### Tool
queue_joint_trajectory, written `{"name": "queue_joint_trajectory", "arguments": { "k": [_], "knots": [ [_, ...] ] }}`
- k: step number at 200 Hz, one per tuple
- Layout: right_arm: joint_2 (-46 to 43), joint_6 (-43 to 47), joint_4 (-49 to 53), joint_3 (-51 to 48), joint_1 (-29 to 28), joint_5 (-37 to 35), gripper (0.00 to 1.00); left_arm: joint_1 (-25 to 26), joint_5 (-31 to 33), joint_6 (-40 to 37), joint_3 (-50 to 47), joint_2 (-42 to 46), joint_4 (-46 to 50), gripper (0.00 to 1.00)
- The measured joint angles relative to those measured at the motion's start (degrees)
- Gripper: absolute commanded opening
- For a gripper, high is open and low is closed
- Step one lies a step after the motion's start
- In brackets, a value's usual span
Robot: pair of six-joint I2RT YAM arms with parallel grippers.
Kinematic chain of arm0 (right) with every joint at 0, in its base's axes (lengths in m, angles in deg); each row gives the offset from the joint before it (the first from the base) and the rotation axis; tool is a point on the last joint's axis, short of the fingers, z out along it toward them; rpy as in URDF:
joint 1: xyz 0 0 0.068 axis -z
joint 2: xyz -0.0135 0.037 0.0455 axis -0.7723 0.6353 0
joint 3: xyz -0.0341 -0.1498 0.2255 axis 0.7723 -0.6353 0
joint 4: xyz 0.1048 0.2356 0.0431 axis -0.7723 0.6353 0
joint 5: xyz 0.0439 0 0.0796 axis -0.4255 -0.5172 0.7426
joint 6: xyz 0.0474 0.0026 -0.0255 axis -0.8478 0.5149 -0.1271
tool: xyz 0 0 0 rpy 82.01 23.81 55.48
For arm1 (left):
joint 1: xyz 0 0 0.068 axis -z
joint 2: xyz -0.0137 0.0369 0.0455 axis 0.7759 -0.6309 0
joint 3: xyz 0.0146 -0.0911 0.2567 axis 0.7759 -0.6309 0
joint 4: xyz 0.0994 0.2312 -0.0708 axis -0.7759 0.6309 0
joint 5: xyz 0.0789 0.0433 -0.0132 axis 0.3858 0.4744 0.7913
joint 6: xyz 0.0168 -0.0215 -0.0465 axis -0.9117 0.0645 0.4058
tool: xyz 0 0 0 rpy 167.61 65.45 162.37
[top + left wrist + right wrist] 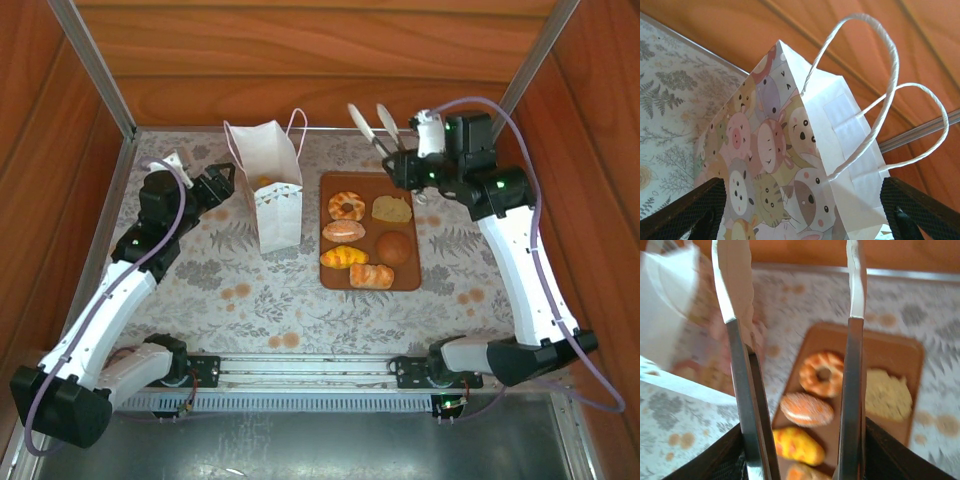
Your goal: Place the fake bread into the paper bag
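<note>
Soft, even light is filling the overhead view, so shadows are barely showing on the worktop (260,300). The paper bag (275,205) is glowing almost blown-out white, and the wooden walls (300,60) are throwing a warm orange tint. From the left wrist everything is looking crisp, though the dark fingers (685,210) are sitting in shadow. The right wrist view is smearing badly: the fake bread (807,410) and tray (890,347) are going soft, while the metal tongs (852,390) are catching a bright sheen.

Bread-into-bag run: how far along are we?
Done: an orange piece seems to sit inside the paper bag. In hand: right gripper holds tongs, empty; left gripper open by the bag. Left: six pieces on the tray, donut included.
</note>
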Motion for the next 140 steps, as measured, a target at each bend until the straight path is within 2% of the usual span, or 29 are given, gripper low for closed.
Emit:
{"name": "queue_joint_trajectory", "arguments": {
  "k": [58, 140],
  "knots": [
    [2.21, 1.53, 7.04, -9.6, 7.48, -1.77, 0.56, 0.02, -2.58, 2.21, 0.04, -3.87, -0.92, 0.87],
    [5.18, 1.9, 5.99, -21.11, 19.02, 1.73, 0.55, 0.02, -3.56, 2.47, 0.46, -5.55, -1.31, 0.88]
  ]
}}
